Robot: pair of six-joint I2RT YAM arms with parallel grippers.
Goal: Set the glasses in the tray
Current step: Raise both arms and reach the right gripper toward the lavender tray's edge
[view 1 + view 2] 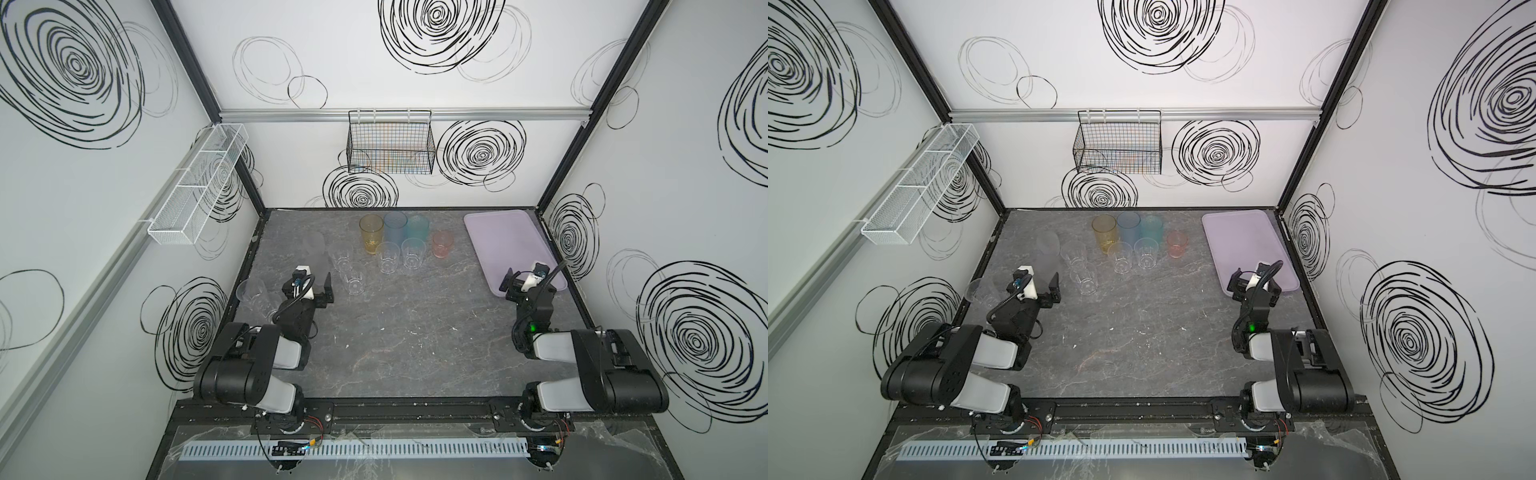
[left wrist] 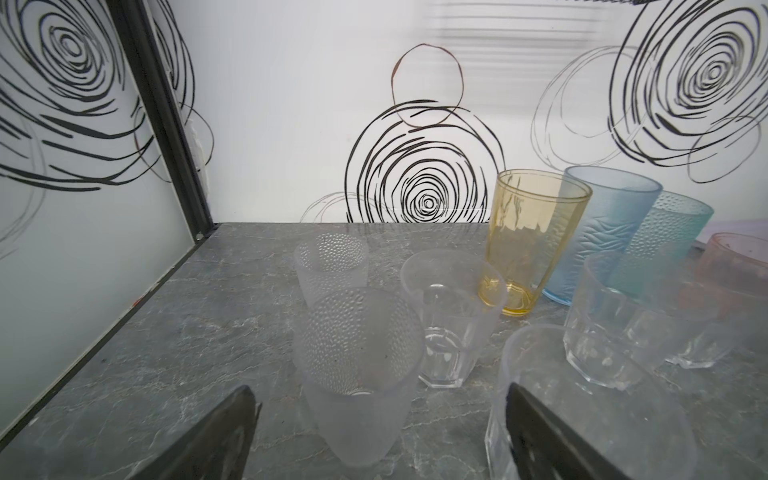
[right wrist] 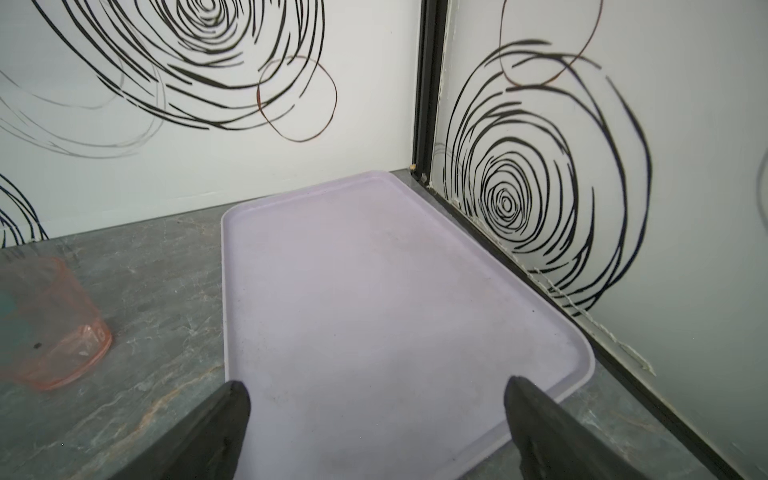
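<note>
the glasses (image 1: pixel 388 257) all stand upright on the tabletop (image 1: pixel 415 332), bunched along the back from the left side to the middle. none is in the tray (image 1: pixel 511 241) yet. it lies bare in the back right corner, with the pink glass (image 3: pixel 54 328) just beside its long edge. the left gripper (image 2: pixel 379 392) is lined up on the nearer frosted dimpled glass (image 2: pixel 357 365). its fingers (image 2: pixel 224 436) are spread wide with nothing held, and the glass stands just ahead of the tips. the right gripper (image 3: pixel 376 387) hangs over the tray's near end, its fingers equally wide apart and empty.

to take the frosted glass well, i'd judge the left arm should ease forward until the tips pass either side of it. it should then close gently around the middle, since a slick tapered wall could slip. the tight spot is the clear faceted glass (image 2: pixel 590 415) beside one finger; whether they touch i can't tell from the wrist view. a second frosted glass (image 2: pixel 330 262) stands right behind, so the reach should stop short of it.

the tabletop is grey, marble-veined and flat. white walls with black scribbled spirals close in three sides. a black wire basket (image 1: pixel 390 145) hangs on the back wall and a white mesh basket (image 1: pixel 199 187) on the left.
</note>
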